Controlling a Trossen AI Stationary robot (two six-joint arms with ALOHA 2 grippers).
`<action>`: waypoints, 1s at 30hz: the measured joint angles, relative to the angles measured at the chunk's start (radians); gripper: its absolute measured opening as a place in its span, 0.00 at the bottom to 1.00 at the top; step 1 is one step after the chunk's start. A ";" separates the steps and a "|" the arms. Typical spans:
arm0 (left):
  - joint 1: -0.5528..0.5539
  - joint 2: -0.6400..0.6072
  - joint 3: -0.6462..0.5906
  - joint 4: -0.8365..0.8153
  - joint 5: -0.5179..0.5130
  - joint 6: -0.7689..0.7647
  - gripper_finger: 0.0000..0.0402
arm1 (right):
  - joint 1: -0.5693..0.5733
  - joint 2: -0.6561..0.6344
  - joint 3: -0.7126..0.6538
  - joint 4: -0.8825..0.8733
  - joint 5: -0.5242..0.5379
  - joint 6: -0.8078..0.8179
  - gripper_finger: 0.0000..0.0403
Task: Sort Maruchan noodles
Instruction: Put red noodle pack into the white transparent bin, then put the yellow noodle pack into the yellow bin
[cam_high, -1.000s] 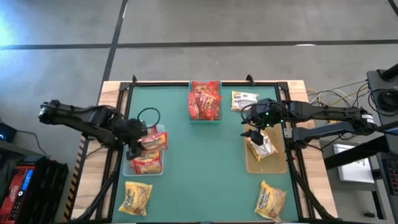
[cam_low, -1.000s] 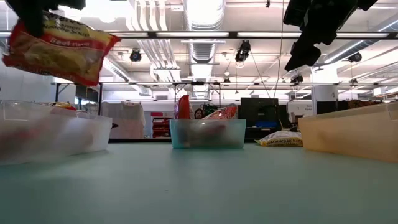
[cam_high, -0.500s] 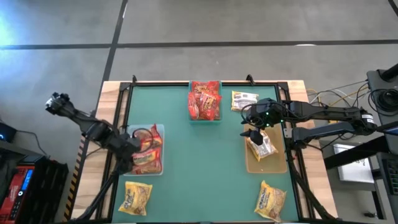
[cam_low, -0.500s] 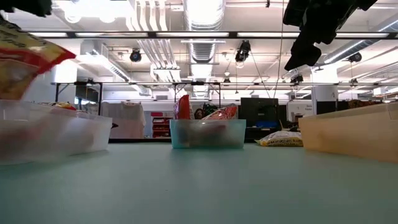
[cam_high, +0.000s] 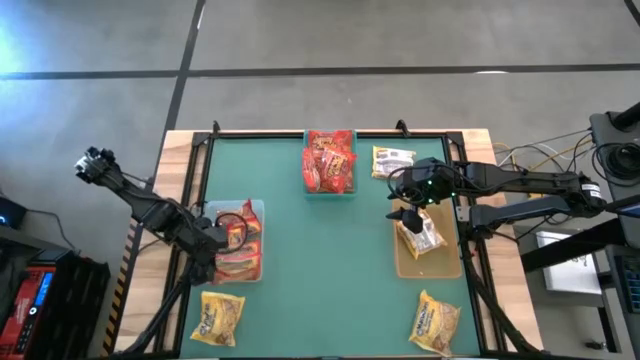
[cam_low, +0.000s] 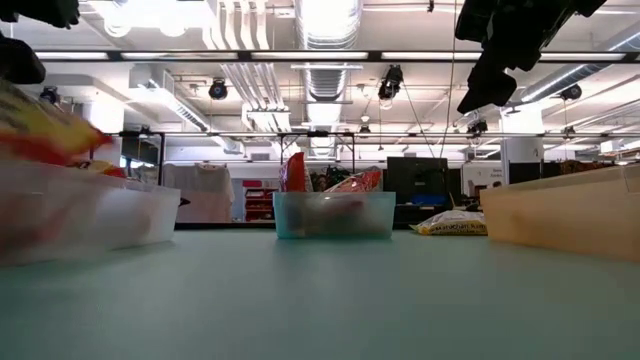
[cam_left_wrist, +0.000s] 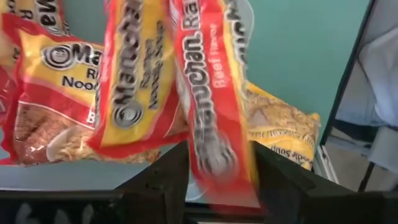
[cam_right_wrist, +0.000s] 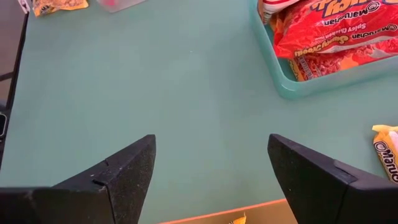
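You get bright, even overhead light from the ceiling fixtures (cam_low: 322, 20), which glare in the low view. The clear bin (cam_low: 80, 205) there is out of focus; the red packet (cam_left_wrist: 214, 118) shows motion blur in the left wrist view.

Open right end effector (cam_right_wrist: 211, 180), teal bin (cam_right_wrist: 283, 81), red packets (cam_right_wrist: 329, 31)

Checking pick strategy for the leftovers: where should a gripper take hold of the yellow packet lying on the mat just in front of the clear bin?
Probably from straight above, pinching across the narrower width of the yellow packet near its middle. It lies flat and slightly skewed on the mat, clear of the clear bin, so the jaws should turn to match its tilt. A crimped end seam could also work.
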 joint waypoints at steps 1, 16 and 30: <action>0.000 0.003 0.000 -0.003 0.003 0.004 0.37 | 0.000 0.000 0.000 0.000 0.000 0.000 0.74; 0.001 0.009 0.011 -0.078 -0.041 -0.153 0.45 | 0.000 0.000 0.000 0.000 0.000 0.000 0.74; -0.090 0.209 0.090 0.009 0.082 -0.732 0.45 | 0.000 0.000 0.001 0.000 0.000 0.000 0.75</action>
